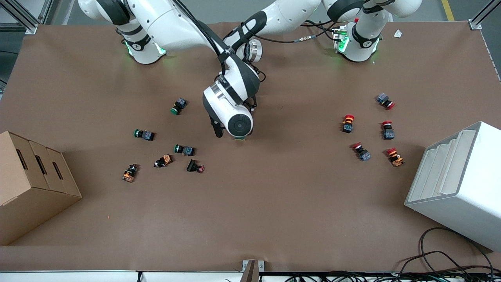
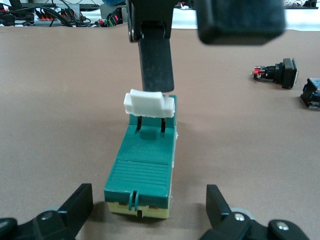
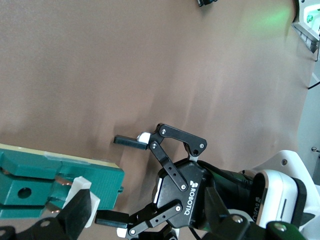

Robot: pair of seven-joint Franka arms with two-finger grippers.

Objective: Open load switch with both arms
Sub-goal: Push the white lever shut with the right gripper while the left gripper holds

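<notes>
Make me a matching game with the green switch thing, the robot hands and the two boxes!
Things:
1. load switch
2. left gripper
3. cardboard box
4. white bin

Descriptions:
A. at the left arm's end of the table
B. dark green with a white lever
C. open, fingers either side of the green block
D. brown, at the right arm's end of the table

Pairs: 1-B, 2-C, 3-D, 4-A

The front camera looks down from high across the table (image 1: 274,219); both wrist cameras sit close, sharing the load switch (image 2: 145,170).
</notes>
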